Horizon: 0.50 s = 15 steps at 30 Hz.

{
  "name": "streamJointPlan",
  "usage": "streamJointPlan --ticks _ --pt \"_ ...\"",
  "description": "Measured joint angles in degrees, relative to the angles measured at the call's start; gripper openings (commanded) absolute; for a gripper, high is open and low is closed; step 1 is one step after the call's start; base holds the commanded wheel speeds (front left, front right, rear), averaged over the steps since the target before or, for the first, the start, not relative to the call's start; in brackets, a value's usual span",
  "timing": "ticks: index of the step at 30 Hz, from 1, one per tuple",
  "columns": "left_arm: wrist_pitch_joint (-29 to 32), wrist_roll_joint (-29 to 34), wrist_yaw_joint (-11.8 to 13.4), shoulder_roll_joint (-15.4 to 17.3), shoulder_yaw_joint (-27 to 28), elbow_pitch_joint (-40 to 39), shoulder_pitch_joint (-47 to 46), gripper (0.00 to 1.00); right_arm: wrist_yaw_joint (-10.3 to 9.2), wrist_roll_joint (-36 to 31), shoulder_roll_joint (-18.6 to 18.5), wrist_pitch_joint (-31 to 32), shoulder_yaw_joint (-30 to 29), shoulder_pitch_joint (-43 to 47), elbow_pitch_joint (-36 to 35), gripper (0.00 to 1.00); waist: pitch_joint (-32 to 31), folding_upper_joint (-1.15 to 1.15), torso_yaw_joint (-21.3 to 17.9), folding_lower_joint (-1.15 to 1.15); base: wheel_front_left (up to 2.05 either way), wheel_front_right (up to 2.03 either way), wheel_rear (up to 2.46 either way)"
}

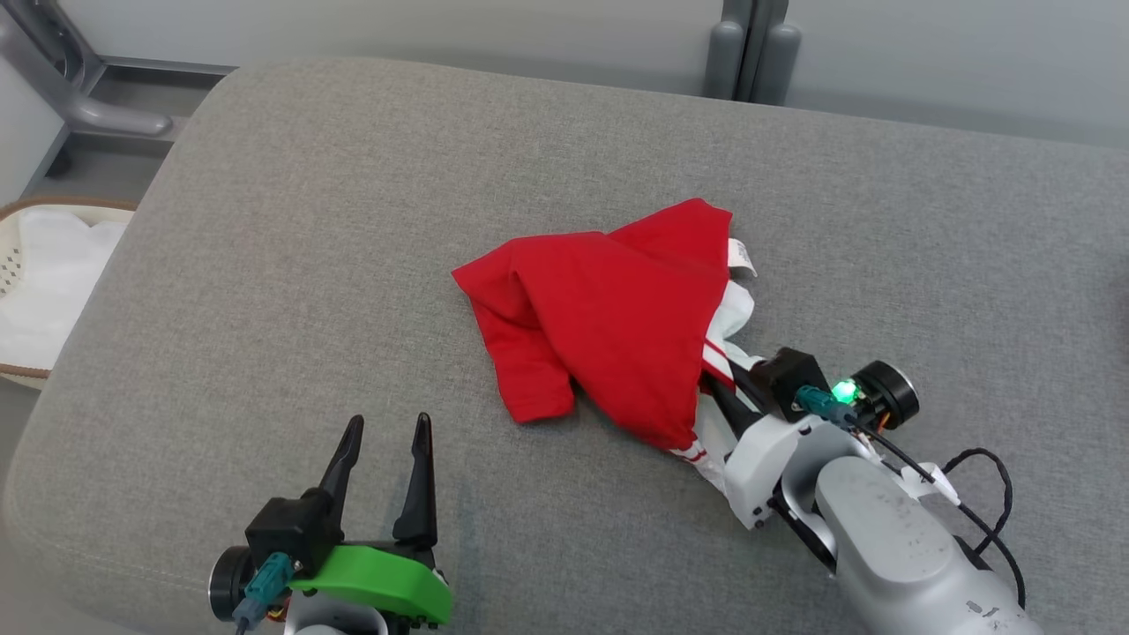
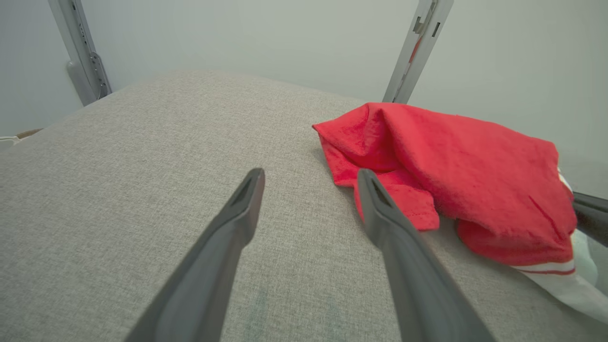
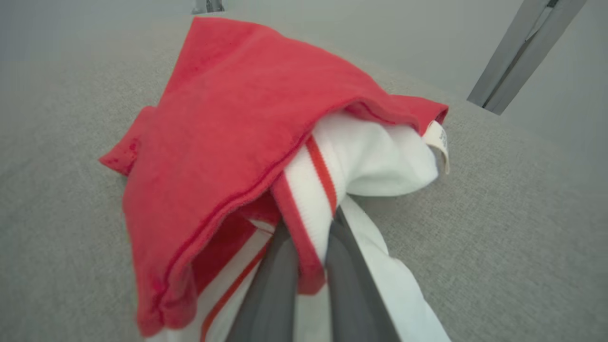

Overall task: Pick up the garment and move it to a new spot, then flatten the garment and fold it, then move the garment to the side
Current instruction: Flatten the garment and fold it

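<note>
A crumpled red garment [image 1: 609, 309] with white, red-striped trim lies in a heap on the grey cushioned surface [image 1: 309, 220]. My right gripper [image 1: 716, 381] comes in from the lower right and is shut on the garment's striped white edge [image 3: 308, 213]; cloth drapes over its fingers [image 3: 270, 294] and hides their tips. My left gripper [image 1: 385, 434] stands open near the front edge, left of the garment and apart from it. In the left wrist view the garment [image 2: 451, 166] lies just beyond the right finger [image 2: 380, 213], nothing between the fingers.
A woven basket [image 1: 44, 282] with white cloth sits off the surface's left side. Grey metal frame posts [image 1: 750, 53] stand behind the far edge. Bare grey surface spreads left and behind the garment.
</note>
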Motion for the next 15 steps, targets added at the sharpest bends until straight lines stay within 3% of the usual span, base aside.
streamJointPlan --ticks 8,15 --pt "-0.01 0.10 0.38 -0.02 -0.08 -0.02 0.79 1.00 0.00 -2.35 0.02 0.00 -5.67 -1.87 -7.43 0.00 -2.00 0.00 -1.65 0.00 0.00 0.00 0.00" --pt "-0.01 0.11 0.41 -0.03 -0.16 -0.38 1.11 1.00 0.00 -8.24 0.01 0.00 -14.37 -5.94 -9.98 0.00 -3.55 0.00 -3.84 0.00 0.00 0.00 0.00"
